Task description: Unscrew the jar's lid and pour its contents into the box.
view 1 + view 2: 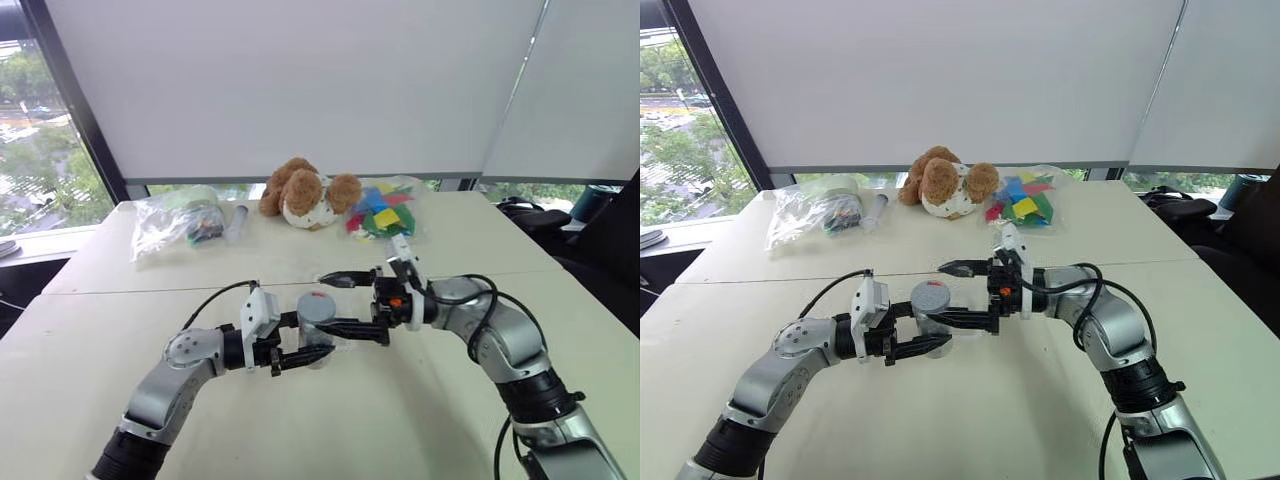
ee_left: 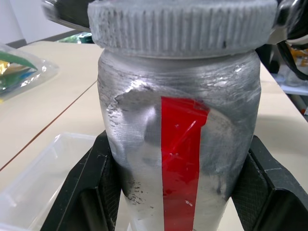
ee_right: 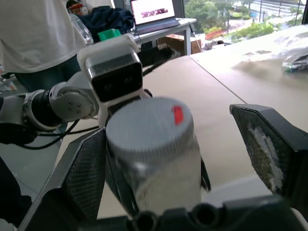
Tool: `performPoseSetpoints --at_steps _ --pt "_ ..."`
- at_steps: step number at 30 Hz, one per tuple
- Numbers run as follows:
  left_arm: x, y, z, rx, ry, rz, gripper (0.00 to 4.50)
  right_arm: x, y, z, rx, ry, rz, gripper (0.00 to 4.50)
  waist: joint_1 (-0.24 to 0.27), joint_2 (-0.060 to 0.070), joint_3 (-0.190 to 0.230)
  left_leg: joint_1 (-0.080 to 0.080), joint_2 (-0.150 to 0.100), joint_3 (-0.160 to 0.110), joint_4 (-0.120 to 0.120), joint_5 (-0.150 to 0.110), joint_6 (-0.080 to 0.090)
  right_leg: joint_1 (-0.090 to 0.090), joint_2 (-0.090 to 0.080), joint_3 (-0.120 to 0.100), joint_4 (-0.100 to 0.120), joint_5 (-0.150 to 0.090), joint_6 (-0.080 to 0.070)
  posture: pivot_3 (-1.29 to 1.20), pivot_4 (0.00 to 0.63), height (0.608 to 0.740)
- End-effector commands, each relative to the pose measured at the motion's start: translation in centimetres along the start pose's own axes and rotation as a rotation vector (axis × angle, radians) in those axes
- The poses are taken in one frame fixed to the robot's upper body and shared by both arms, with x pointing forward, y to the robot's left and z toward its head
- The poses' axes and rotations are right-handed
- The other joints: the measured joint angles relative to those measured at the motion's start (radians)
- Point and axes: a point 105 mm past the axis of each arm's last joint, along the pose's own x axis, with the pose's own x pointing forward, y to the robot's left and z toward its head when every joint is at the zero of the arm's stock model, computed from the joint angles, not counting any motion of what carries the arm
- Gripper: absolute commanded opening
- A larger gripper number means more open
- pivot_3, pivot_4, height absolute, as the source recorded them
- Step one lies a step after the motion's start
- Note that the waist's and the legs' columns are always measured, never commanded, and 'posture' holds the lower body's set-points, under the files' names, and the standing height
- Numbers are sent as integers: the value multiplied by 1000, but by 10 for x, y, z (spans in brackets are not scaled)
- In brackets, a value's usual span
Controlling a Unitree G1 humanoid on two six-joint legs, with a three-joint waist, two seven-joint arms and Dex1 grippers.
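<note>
**Jar held, lid still screwed on, nothing poured**

The left end effector (image 1: 300,352) is clamped on the jar (image 1: 316,335), its 2 fingers pressing the jar's sides below the cap, and holds it upright above the surface (image 1: 120,300). The lid (image 3: 147,126) sits fully on the jar, red mark on top. To the jar's right, the right end effector (image 1: 345,302) stands wide apart around the lid, 1 finger on each side, neither pad clearly touching it. The box (image 2: 36,183) lies on the surface directly beneath and beside the jar. The contents cannot be seen through the jar wall.

By my reading, only the grasp is done: the lid has yet to be gripped, unscrewed and lifted away, then the jar tipped over the box.
</note>
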Motion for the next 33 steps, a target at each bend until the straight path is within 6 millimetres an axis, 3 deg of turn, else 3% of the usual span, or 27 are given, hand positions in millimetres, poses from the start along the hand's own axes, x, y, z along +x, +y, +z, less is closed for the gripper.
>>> performPoseSetpoints --at_steps 1,8,15,22,28,33 --pt "-1 -5 13 49 -42 -39 2379 -17 -6 11 -26 -38 -45 4437 0 0 0 0 0 0 0 0 0 0 0 0 0 0 0 0 150 740" --pt "-3 -4 12 45 -37 -32 2379 -19 13 25 -26 -90 54 4437 -3 0 0 0 0 0 0 0 0 0 0 0 0 0 0 0 150 740" --pt "-2 -4 11 27 -31 -30 2379 18 18 31 -81 -29 55 4437 -2 0 0 0 0 0 0 0 0 0 0 0 0 0 0 0 150 740" --pt "2 -7 10 13 -32 -39 2379 42 7 24 -110 31 19 4437 0 0 0 0 0 0 0 0 0 0 0 0 0 0 0 0 150 740" --pt "2 -7 10 19 -28 -42 2379 43 1 25 -99 25 8 4437 -1 0 0 0 0 0 0 0 0 0 0 0 0 0 0 0 150 740" --pt "0 -8 9 21 -27 -41 2379 30 -3 23 -79 28 -8 4437 -1 0 0 0 0 0 0 0 0 0 0 0 0 0 0 0 150 740"
